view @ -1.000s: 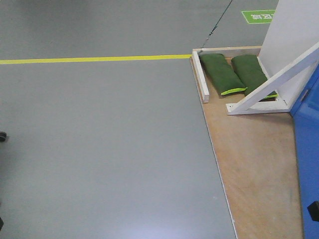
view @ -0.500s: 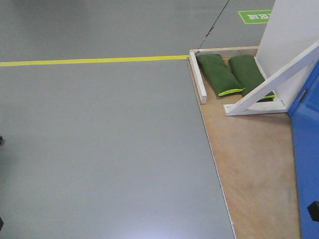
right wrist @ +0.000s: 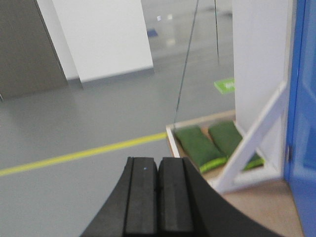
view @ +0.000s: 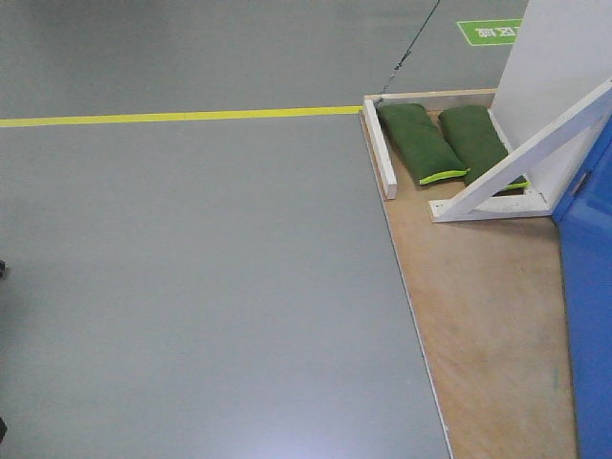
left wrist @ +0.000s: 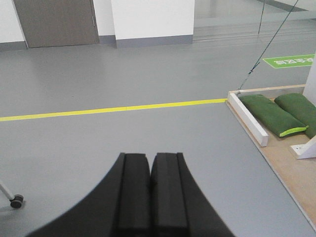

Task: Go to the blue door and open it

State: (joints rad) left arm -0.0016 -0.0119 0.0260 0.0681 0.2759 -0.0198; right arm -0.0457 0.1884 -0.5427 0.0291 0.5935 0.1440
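Observation:
The blue door (view: 588, 316) is a glossy blue panel at the right edge of the front view, standing on a plywood base (view: 488, 316). It also fills the right edge of the right wrist view (right wrist: 302, 108). Its handle and lock are out of view. My left gripper (left wrist: 150, 157) is shut and empty, pointing over grey floor, far left of the door. My right gripper (right wrist: 158, 160) is shut and empty, with the door to its right. Only the tip of my left gripper shows in the front view.
A white diagonal frame brace (view: 521, 158) and a plain white panel (view: 559, 57) stand left of the door. Two green sandbags (view: 421, 142) lie on the base behind a white wooden rail (view: 381, 151). A yellow floor line (view: 182, 116) crosses the grey floor. A caster wheel (left wrist: 17, 200) is at left.
The front view has shifted slightly: the base and sandbags sit a little further left than in the oldest front view. The dark object at the lower right edge is gone from view.

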